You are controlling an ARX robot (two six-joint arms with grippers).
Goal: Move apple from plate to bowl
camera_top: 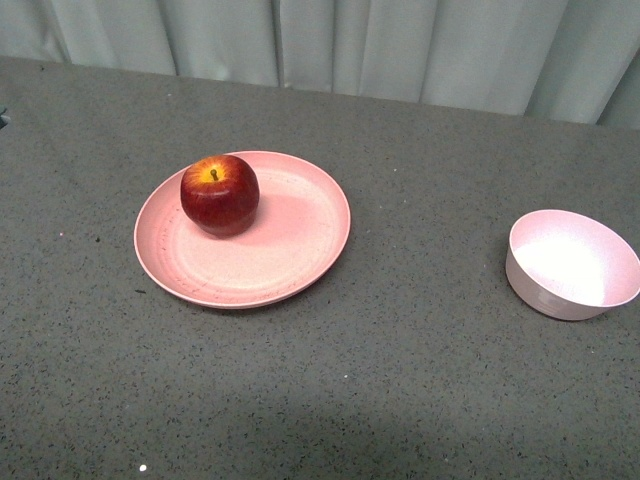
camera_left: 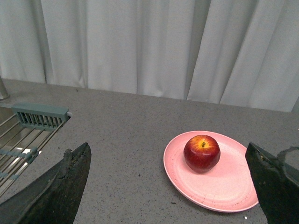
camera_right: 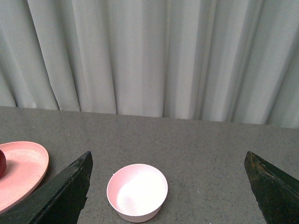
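Across the grey table (camera_top: 400, 380), the wide salmon plate (camera_top: 290, 240) lies left and the empty pale-pink bowl (camera_top: 545, 295) well apart on the right, one before each arm, we judge, our left tool (camera_left: 168, 149) and right tool (camera_right: 168, 156) both spread wide, holding nothing, and the glossy dark-red, yellow-topped apple (camera_top: 220, 195) rests upright on the plate.

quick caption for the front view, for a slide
Apple on the plate, empty bowl apart to the right, on a grey table before a curtain.
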